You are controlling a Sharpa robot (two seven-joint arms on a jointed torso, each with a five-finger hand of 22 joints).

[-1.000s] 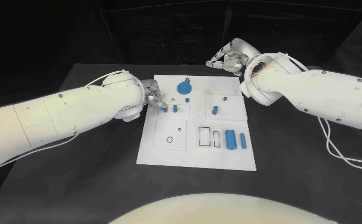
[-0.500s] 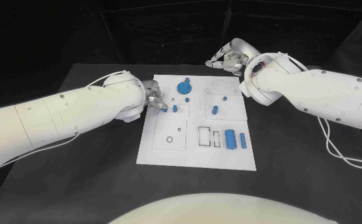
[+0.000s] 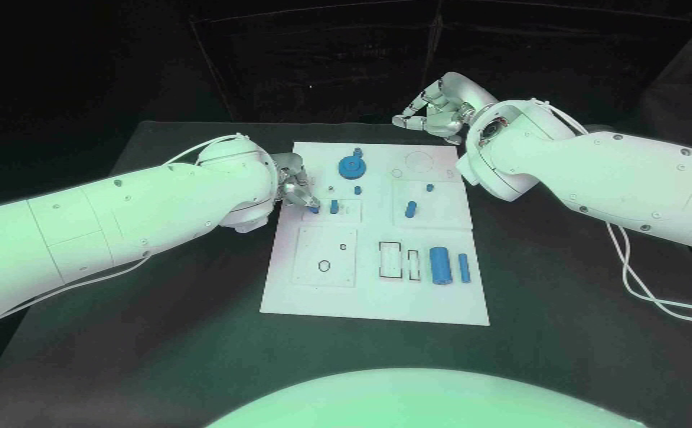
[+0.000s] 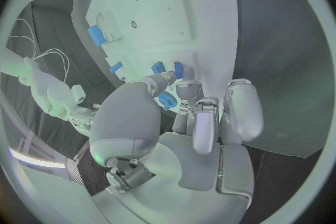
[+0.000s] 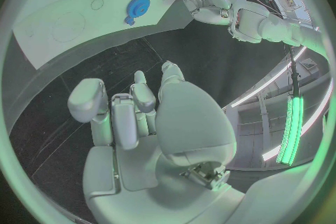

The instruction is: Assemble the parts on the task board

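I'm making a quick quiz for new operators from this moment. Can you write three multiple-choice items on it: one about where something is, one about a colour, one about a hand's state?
1. Where is the left hand?
A. at the left edge of the task board
B. off the table
C. over the board's near right corner

2. What colour is the gear on the board?
A. red
B. blue
C. yellow

3. What is the right hand doing?
A. pressing the gear
B. gripping the two cylinders
C. holding nothing, beyond the board's far edge

Answers:
1 A: the head view shows its fingers at the board's left edge by a small blue part.
2 B: it reads blue against the white plate.
3 C: the right wrist view shows its fingers curled over bare black table, with nothing in them.
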